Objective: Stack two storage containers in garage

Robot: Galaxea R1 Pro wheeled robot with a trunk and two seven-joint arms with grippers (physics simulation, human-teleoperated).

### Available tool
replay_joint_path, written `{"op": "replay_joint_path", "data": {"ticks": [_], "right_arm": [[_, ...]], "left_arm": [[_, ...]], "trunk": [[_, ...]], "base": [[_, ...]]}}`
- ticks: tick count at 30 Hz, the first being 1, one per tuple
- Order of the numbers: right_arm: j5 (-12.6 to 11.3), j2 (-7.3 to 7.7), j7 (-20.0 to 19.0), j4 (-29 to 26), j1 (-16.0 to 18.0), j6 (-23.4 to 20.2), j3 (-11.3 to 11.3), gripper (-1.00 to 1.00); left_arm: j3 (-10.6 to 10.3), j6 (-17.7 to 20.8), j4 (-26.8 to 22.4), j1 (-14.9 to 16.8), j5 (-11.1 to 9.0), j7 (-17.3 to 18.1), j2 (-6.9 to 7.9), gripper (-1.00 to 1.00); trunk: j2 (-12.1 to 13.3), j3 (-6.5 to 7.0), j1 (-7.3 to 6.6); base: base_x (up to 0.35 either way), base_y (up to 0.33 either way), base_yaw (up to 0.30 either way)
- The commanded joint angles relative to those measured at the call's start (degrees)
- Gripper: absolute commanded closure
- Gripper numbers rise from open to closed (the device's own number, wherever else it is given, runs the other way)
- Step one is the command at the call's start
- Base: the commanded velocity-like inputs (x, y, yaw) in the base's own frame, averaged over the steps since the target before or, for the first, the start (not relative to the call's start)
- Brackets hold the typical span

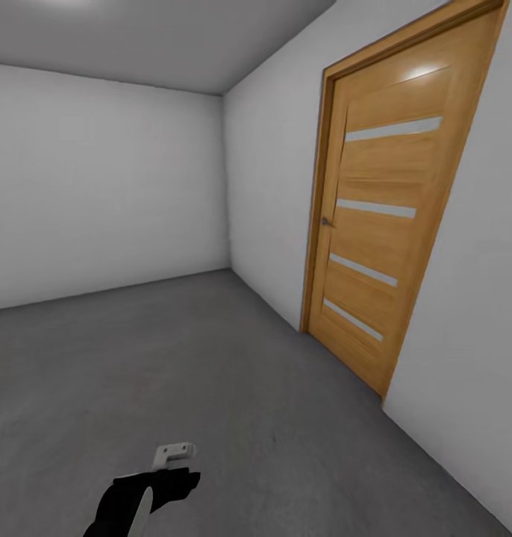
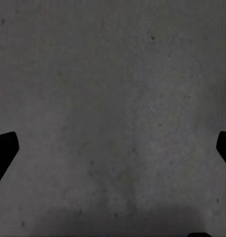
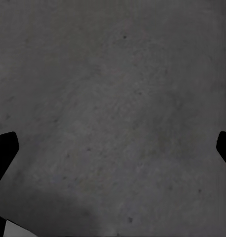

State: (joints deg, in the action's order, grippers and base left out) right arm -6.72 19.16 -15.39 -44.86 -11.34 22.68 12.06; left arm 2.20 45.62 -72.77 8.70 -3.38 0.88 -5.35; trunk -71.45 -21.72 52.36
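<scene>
The garage [image 1: 107, 186] lies ahead: plain white walls, a wide grey concrete floor [image 1: 211, 373] and, on the right-hand wall, a closed wooden door [image 1: 379, 216]. No storage container can be seen, so which way one lies from either arm cannot be judged. Both wrist views look down on bare concrete past the left tool [image 2: 113, 148] and right tool [image 3: 113, 148], fingers spread and grasping nothing.

The floor [image 1: 233, 373] is dark grey, matt, lightly mottled concrete. It runs to plain white walls [image 1: 107, 186] on the far and right sides. A wooden door [image 1: 375, 224] stands at its right edge.
</scene>
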Motion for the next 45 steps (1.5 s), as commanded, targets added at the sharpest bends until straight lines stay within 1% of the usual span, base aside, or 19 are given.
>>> {"op": "replay_joint_path", "data": {"ticks": [1,10,16,27,30,33,35,36,38,40,41,42,43,44,45], "right_arm": [[0.00,0.00,0.00,0.01,0.00,0.00,-0.01,-1.00],[-0.10,-0.15,0.08,0.20,0.00,0.00,0.04,-1.00],[0.01,-0.59,0.29,0.48,0.00,-0.05,0.07,-1.00],[0.08,-2.52,0.43,2.30,0.00,-0.02,0.07,-1.00],[0.07,-2.78,0.44,5.38,0.00,0.12,0.07,-1.00],[0.08,-3.13,0.39,10.41,0.00,0.47,0.07,-1.00],[0.11,-3.35,0.50,13.83,0.00,1.46,0.07,-1.00],[0.08,-3.51,0.61,16.46,0.00,3.12,0.07,-1.00],[0.02,-3.95,0.77,23.10,0.00,8.99,0.04,-1.00],[-0.26,-4.19,0.81,26.82,0.00,12.54,-0.05,-1.00],[-0.86,-4.36,0.84,29.97,0.00,15.68,-0.21,-1.00],[-1.28,-4.42,0.85,31.17,0.00,16.90,-0.32,-1.00],[-2.22,-4.51,0.90,32.92,0.00,18.64,-0.49,-1.00],[-3.15,-4.61,0.92,34.09,0.00,19.75,-0.61,-1.00],[-3.53,-4.67,0.95,34.50,0.00,20.14,-0.65,-1.00]], "left_arm": [[0.00,0.00,0.02,0.00,0.00,0.00,0.00,-1.00],[0.00,0.00,0.32,0.00,-0.04,0.00,-0.01,-1.00],[0.00,0.00,0.35,0.00,-0.05,0.00,-0.01,-1.00],[0.00,0.00,1.83,0.05,-0.05,0.00,-0.08,-1.00],[0.00,-0.05,2.74,0.11,-0.05,0.00,-0.09,-1.00],[0.00,-0.09,3.53,0.15,-0.05,-0.04,-0.10,-1.00],[0.00,-0.32,3.90,0.16,-0.01,-0.11,-0.10,-1.00],[0.02,-0.54,3.94,0.17,0.01,-0.13,-0.07,-1.00],[0.06,-0.89,4.07,0.17,0.02,-0.16,-0.03,-1.00],[0.07,-0.98,4.19,0.17,0.03,-0.16,-0.03,-1.00],[0.08,-1.04,4.26,0.17,0.00,-0.17,-0.04,-1.00],[0.08,-1.06,4.27,0.17,-0.03,-0.15,-0.05,-1.00],[0.08,-1.09,4.19,0.18,-0.09,-0.13,-0.07,-1.00],[0.08,-1.11,4.07,0.18,-0.14,-0.11,-0.08,-1.00],[0.08,-1.11,4.03,0.18,-0.16,-0.11,-0.08,-1.00]], "trunk": [[0.00,0.00,0.00],[0.00,0.00,0.00],[0.00,0.00,0.00],[0.00,0.00,0.00],[0.00,0.00,0.00],[0.00,0.00,0.00],[0.00,0.00,0.00],[0.00,0.00,0.00],[0.00,0.00,0.00],[0.00,0.00,0.00],[0.00,0.00,0.00],[0.00,0.00,0.00],[0.00,0.00,0.00],[0.00,0.00,0.00],[0.00,0.00,0.00]], "base": [[0.342,0.107,-0.292],[0.340,0.119,-0.292],[0.314,0.192,-0.294],[0.304,0.198,-0.300],[0.304,0.162,-0.300],[0.304,0.146,-0.300],[0.304,0.140,-0.300],[0.304,0.139,-0.300],[0.304,0.138,-0.300],[0.304,0.137,-0.300],[0.304,0.136,-0.300],[0.304,0.136,-0.300],[0.304,0.136,-0.300],[0.304,0.136,-0.300],[0.304,0.137,-0.300]]}}
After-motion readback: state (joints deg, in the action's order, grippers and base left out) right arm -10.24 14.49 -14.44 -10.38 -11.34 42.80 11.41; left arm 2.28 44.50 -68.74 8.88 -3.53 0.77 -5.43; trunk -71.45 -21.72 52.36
